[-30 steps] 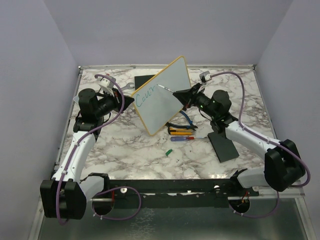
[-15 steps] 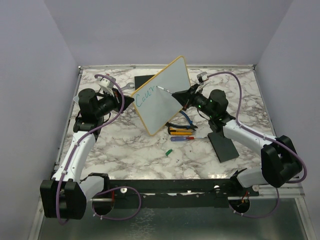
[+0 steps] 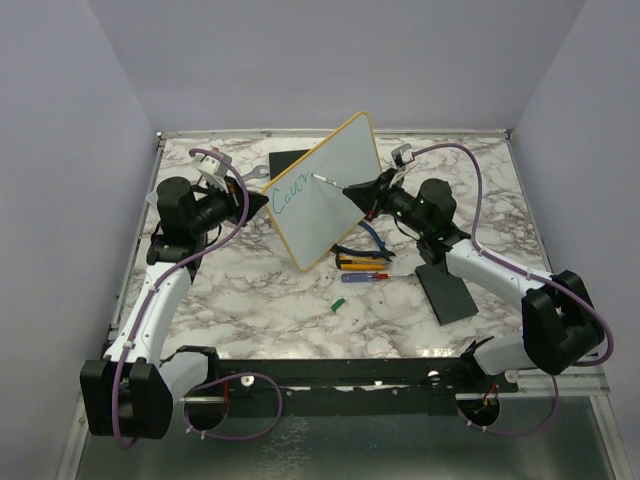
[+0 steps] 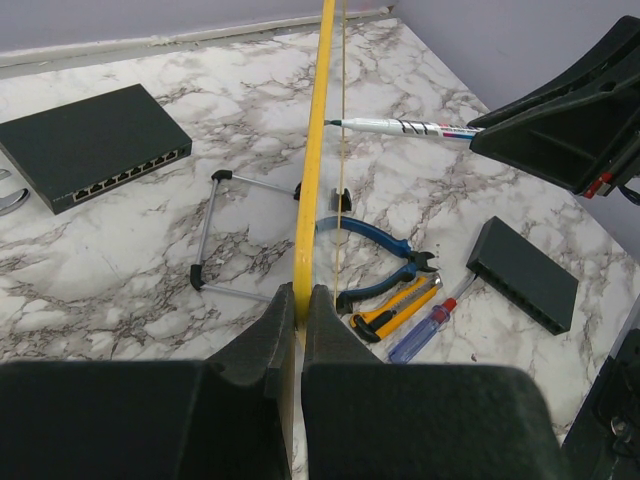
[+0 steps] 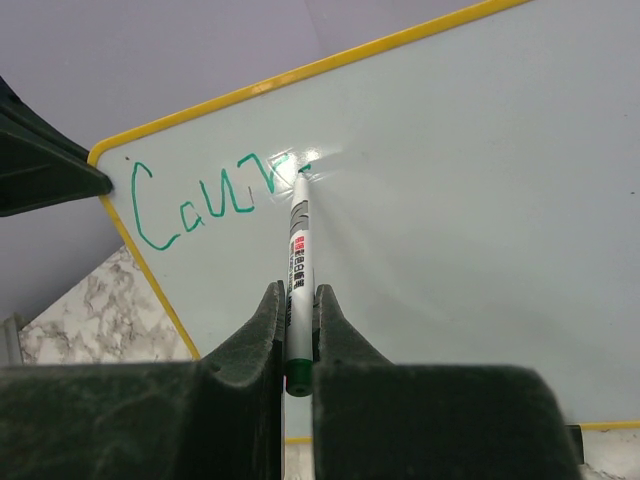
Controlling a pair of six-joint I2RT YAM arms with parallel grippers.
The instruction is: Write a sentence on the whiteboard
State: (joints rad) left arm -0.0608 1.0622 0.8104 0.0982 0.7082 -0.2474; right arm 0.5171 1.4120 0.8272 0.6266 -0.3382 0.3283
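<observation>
Whiteboard [image 4: 313,150] edge-on in left wrist view, sentence [image 5: 200,205] hidden; marker [image 5: 297,270] tip touching.

The work area is enclosed by three plain, pale lilac walls: a back wall [image 3: 330,60], a left wall [image 3: 60,220] and a right wall [image 3: 590,140]. The table [image 3: 290,315] spans the space from side wall to side wall. Its top carries a white marble pattern with grey-brown veins. A thin metal strip [image 3: 450,131] runs along its far edge and a black bar [image 3: 340,372] along its near edge. In front of the bar lies a dull grey metal sheet [image 3: 340,450]. Lighting is even; shadows are soft.
</observation>
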